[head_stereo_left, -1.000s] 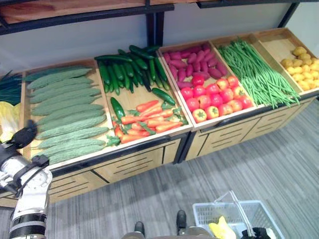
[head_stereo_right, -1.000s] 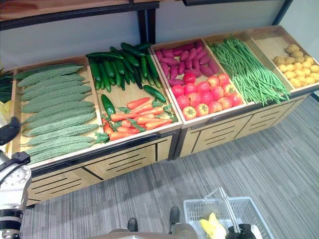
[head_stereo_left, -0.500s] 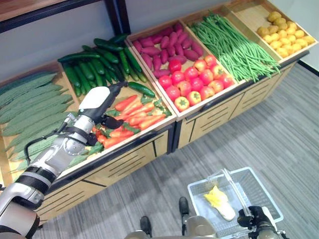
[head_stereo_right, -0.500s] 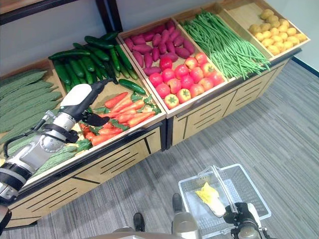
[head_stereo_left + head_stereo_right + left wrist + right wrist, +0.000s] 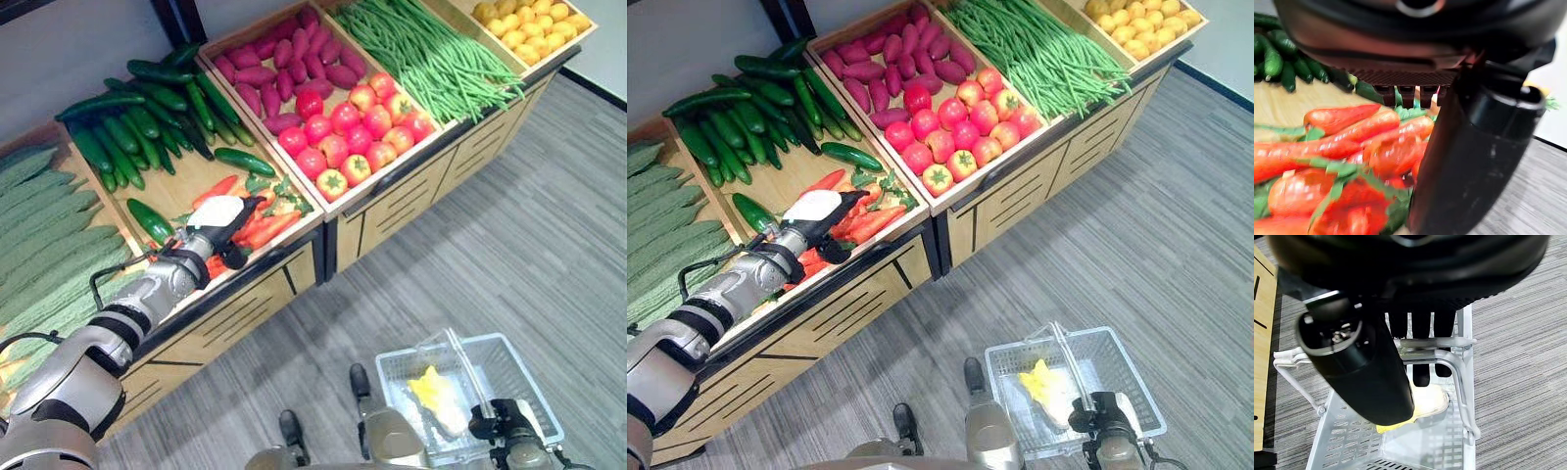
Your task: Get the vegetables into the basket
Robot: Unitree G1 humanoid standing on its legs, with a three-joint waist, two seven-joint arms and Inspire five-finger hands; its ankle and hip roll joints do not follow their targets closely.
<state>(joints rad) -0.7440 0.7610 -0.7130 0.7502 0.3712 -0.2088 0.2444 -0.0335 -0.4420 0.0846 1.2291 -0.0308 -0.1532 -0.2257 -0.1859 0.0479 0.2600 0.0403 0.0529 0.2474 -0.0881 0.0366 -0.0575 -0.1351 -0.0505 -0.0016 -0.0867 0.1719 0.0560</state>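
Under left hand (image 5: 217,217): carrots (image 5: 266,227).

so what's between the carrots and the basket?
The wooden stand's front edge, then bare grey floor down to the basket, seen in the left eye view.

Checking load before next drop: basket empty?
Not empty: the white basket holds one yellow leafy vegetable; the right hand grips its handle.

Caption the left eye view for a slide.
Left hand reaching into the carrots; right hand holding the basket by its handle.
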